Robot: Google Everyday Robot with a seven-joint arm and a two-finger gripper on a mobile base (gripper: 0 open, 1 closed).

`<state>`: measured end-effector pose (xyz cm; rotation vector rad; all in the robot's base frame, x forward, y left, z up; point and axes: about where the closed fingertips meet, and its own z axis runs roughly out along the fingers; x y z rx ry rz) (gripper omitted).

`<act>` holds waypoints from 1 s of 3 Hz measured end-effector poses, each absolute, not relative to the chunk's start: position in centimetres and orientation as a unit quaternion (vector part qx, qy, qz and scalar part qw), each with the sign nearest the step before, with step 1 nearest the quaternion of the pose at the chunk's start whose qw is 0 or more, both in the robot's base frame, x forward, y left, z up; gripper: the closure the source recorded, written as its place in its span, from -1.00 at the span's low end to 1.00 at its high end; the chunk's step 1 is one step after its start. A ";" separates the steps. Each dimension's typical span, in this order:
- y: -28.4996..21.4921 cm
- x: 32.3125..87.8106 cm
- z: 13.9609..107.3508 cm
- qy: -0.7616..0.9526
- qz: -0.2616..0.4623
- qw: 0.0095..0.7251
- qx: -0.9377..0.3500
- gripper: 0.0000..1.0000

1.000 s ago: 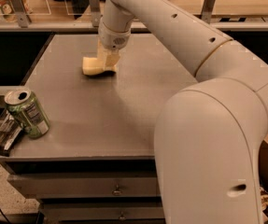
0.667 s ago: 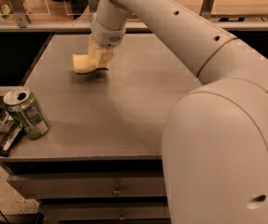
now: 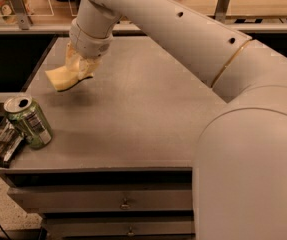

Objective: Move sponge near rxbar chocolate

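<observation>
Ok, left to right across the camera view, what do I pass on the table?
rxbar chocolate → green soda can → sponge, gripped by the end effector above the table at its far left.

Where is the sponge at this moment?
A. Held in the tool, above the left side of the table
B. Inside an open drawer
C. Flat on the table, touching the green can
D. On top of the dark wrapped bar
A: the tool grips the sponge clear of the table, its shadow below; the can and rxbar chocolate sit apart at the front left.
</observation>
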<state>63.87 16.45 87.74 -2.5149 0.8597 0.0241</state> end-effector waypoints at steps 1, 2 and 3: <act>16.5 63.9 87.7 0.314 0.009 0.239 -0.919 1.00; 17.9 63.3 87.1 0.281 0.012 0.251 -0.926 1.00; 20.1 62.2 86.5 0.230 0.019 0.265 -0.936 1.00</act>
